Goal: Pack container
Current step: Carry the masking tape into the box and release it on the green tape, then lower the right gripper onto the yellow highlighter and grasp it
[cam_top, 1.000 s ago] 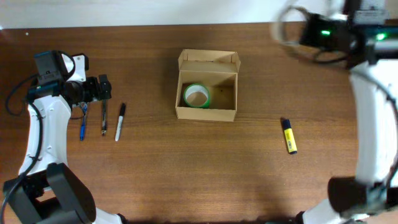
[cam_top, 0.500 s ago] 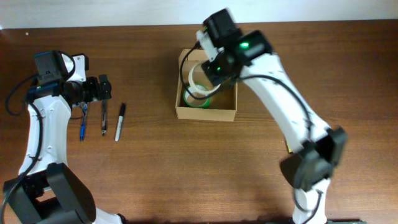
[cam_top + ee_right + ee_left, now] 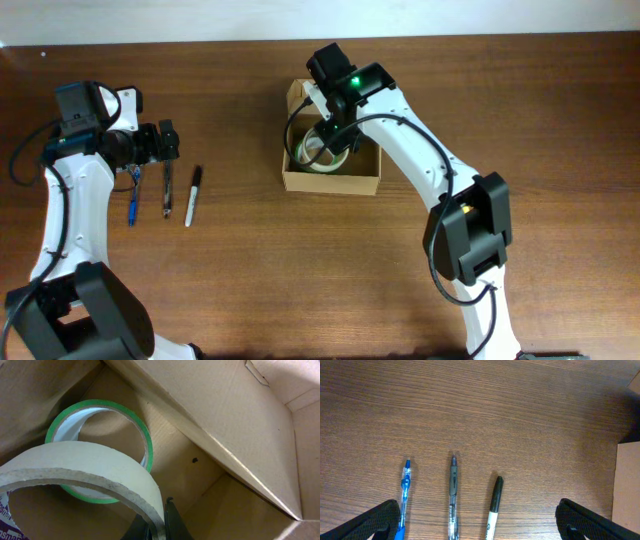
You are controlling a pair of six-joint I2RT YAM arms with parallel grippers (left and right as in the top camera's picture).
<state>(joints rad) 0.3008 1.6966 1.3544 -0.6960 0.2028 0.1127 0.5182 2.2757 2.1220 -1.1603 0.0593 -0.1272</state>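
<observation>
Lowering into the container (image 3: 330, 183): the right gripper (image 3: 157, 527) is reaching inside it, clenched on the wall of a tan tape roll (image 3: 85, 467).
Container: it is sitting open on the table (image 3: 250, 280), its flap (image 3: 335, 95) folded back at the far side, directly beneath that gripper.
Already inside the container: a green tape roll (image 3: 100, 405) is lying flat on the floor, with the tan roll hanging tilted over it. I cannot tell whether the two are touching.
Left gripper (image 3: 166, 140): it is hovering well to the left of the container, fingers spread wide and holding nothing.
Left of the container: a blue pen (image 3: 404, 495), a grey pen (image 3: 452, 495) and a black marker (image 3: 495, 505) are lying side by side.
Handling, as I'm judging it: the container is looking light and thin-walled, stiff at the corners but easy to dent or shove. The flap is likely swinging freely on its crease. Gripping a side wall at its top rim, or pressing the flap by its free edge, is looking safest.
</observation>
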